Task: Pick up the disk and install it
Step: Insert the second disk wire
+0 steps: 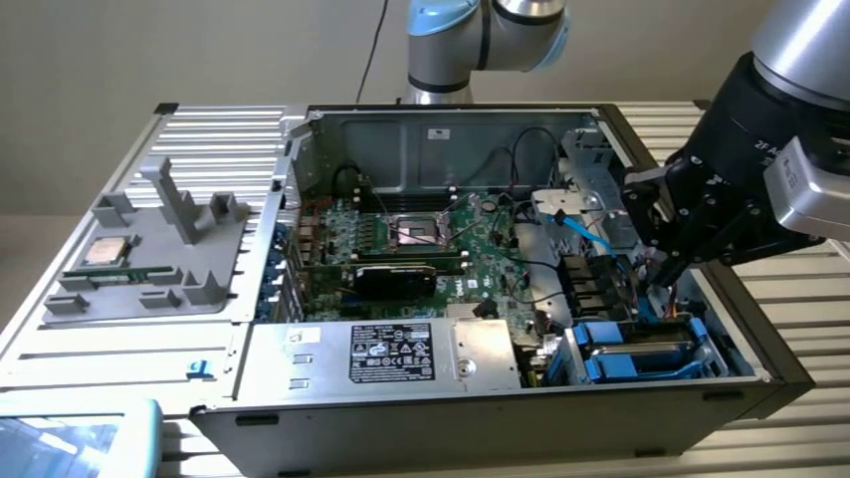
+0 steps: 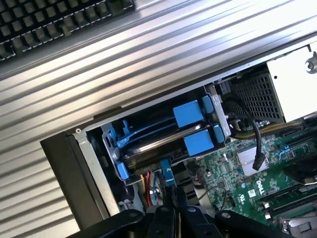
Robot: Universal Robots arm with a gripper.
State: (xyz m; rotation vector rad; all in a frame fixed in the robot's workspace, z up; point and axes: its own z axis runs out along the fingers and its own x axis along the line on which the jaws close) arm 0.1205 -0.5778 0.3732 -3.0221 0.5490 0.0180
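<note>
From the exterior view my scene is lit evenly and softly, with no hard shadows on the ribbed table (image 1: 119,349). The open computer case (image 1: 743,383) is darker inside, its far wall in shade. My own arm at the exterior view's right looms close and soft, out of focus. The near left corner holds a blurred pale-blue shape. In my wrist view the ribbed metal glares white where light strikes it, washing out the grooves. The silver power-supply box (image 2: 297,79) is overexposed too. My gripper (image 2: 176,210) reads as a dark, soft silhouette.
</note>
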